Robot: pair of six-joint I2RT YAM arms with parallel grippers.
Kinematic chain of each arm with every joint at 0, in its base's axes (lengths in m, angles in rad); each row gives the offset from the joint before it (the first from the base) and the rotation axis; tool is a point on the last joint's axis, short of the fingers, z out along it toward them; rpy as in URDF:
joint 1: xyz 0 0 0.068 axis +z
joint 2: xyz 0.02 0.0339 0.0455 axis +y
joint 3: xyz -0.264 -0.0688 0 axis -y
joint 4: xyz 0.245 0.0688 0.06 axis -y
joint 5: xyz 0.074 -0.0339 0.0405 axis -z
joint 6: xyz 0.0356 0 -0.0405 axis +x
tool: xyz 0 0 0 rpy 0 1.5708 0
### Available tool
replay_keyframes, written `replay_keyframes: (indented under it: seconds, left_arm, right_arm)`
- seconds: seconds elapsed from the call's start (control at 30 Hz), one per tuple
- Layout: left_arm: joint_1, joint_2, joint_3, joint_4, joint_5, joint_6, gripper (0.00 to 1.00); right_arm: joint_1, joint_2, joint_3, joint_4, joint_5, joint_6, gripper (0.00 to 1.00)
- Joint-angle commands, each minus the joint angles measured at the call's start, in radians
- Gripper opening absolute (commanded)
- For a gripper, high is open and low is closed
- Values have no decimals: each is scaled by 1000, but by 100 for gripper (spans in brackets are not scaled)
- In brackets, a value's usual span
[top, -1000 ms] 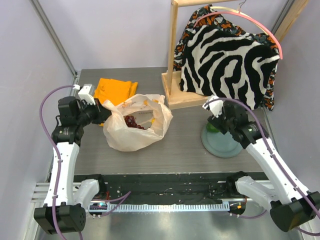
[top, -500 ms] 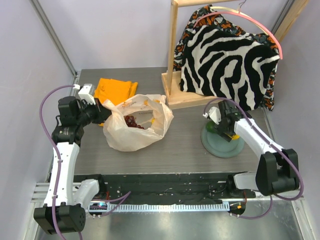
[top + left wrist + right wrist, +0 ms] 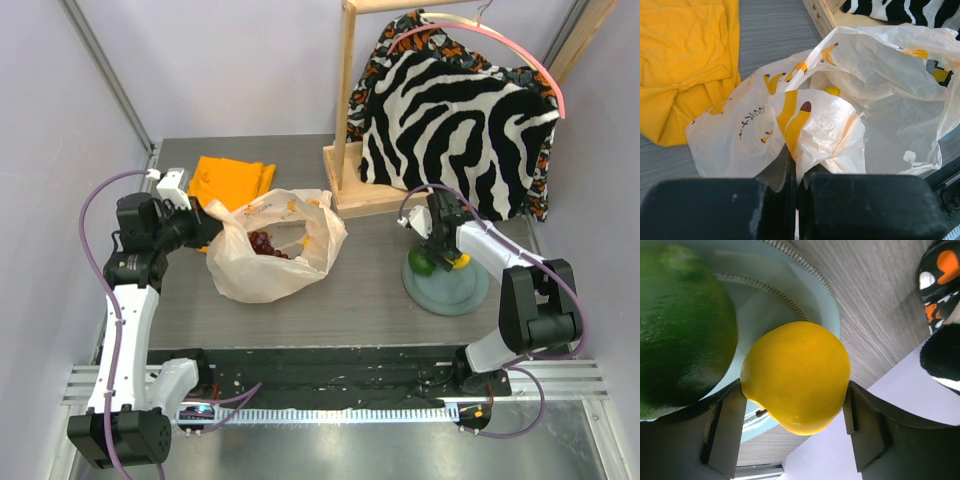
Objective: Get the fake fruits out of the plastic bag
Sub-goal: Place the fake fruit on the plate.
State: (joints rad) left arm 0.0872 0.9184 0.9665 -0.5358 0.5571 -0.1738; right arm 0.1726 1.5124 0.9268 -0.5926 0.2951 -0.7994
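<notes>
Shifted since a second ago: right gripper (image 3: 447,248) lowered over the far side of the plate (image 3: 450,303) and turned. Left arm, bag and cloth unmoved.

Right jaws closed on both flanks of the yellow fruit (image 3: 796,377), held over the plate's rim; touching the plate or not, cannot tell. Green fruit (image 3: 682,325) already lying on the plate, just beside. Plate near the right edge, closer to the near edge than the far edge.

Left gripper (image 3: 797,172) pinching a fold of the bag (image 3: 880,125) at its left lip, jaws pressed together on the film.

Bag left of centre, mouth gaping upward, well apart from the plate. Inside: grapes (image 3: 265,243) toward the left, a yellow lump (image 3: 832,90) deeper in, probably another fruit. Anything else hidden under the folds.

Handling, as judged: fruits likely light, hollow and hard, smooth-skinned, so prone to squirt out of a grip set off-centre. Best taken across the widest part, as with the yellow one now. Grapes knobbly, easier to bite on; best taken at the middle of the bunch. Bag thin, limp, nearly weightless, apt to ride up with whatever gets lifted. Worth keeping the lip pinned and the mouth held wide.

Orange cloth (image 3: 230,180) at the far left corner, just beside the bag.
</notes>
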Motion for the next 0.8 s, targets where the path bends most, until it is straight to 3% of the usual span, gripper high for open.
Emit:
replay_keyframes:
  seconds: [0.0, 0.17, 0.2, 0.23, 0.4, 0.47, 0.77]
  left_arm:
    - [-3, -6, 34, 13, -6, 17, 1]
    - [-1, -3, 35, 14, -5, 16, 1]
    - [-1, -1, 34, 13, -5, 16, 1]
    - [-1, -3, 34, 13, -5, 16, 1]
    - [-3, -6, 20, 16, 0, 13, 1]
    - [-1, -7, 15, 20, 1, 11, 1]
    - [-3, -18, 6, 30, 7, 2, 1]
  right_arm:
    - [-5, 32, 24, 56, -5, -6, 43]
    - [-4, 42, 11, 66, -5, 8, 63]
    - [-5, 32, 9, 66, -7, 11, 76]
    - [-5, 25, 9, 65, -8, 14, 79]
    - [-4, -26, 3, 37, -28, 32, 84]
    - [-4, -46, 17, 7, -36, 40, 93]
    - [-4, -122, 119, -160, -83, 78, 97]
